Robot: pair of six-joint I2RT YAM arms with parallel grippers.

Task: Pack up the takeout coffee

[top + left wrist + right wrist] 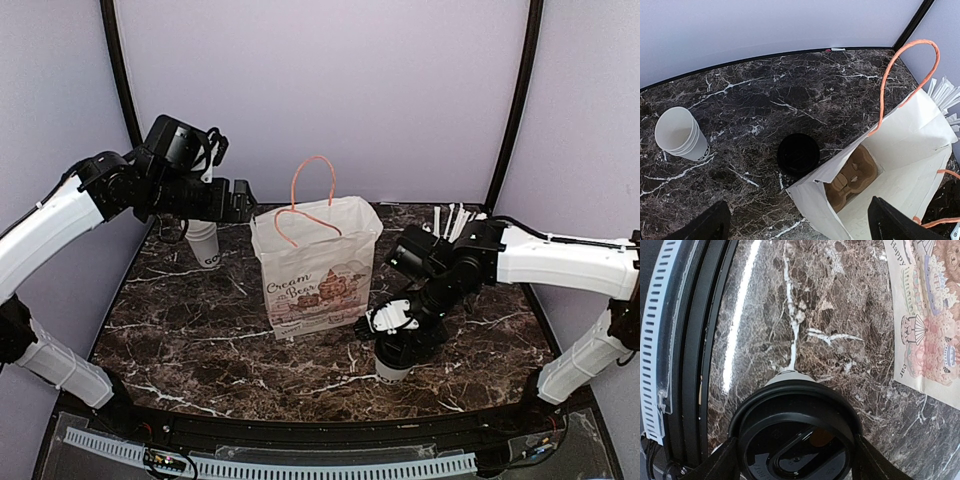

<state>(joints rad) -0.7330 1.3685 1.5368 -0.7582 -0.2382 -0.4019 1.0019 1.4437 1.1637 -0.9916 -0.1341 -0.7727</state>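
The takeout coffee (393, 368), a white cup with a black lid, stands on the marble table right of the paper bag (316, 265). In the right wrist view its lid (795, 415) fills the space between my fingers. My right gripper (400, 338) (795, 452) is shut on it at the lid. My left gripper (238, 200) (800, 217) is open and empty, held high over the bag's back left corner. The bag (910, 150) is open, with a brown cup carrier (852, 177) at its bottom.
Nested white cups (203, 243) (677, 134) stand at the back left. A black lid (798, 154) sits on the table beside the bag; what is under it is hidden. White straws (450, 220) stand at the back right. The bag's orange handles (305, 200) stick up.
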